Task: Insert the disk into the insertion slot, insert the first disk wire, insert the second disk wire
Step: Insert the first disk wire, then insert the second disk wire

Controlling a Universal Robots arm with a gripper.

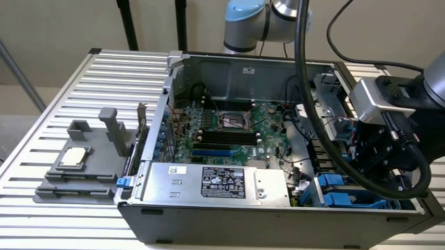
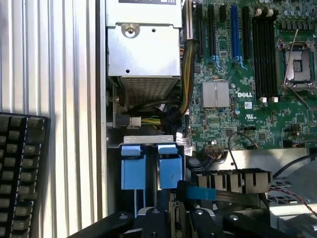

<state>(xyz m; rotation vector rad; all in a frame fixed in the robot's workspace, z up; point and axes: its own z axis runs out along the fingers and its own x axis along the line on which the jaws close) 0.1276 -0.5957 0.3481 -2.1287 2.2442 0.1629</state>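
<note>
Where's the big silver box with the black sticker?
The silver box sits at the case's near wall, in front of the green board, toward the exterior view's left of the blue tabs.

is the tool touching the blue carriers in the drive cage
Cannot tell. In the wrist view the tool covers the ends of the blue carriers, so no contact or gap shows; the exterior view has the tool in front of them.

The circuit board [image 1: 233, 130] is green with black and blue slots, the power-supply box [image 1: 208, 182] silver with a black-and-white label, the drive-cage tabs [image 2: 132, 171] bright blue, the end effector [image 2: 176, 220] and keyboard [image 2: 20, 168] black, the desk [image 1: 118, 73] pale grey with ribbed stripes.
</note>
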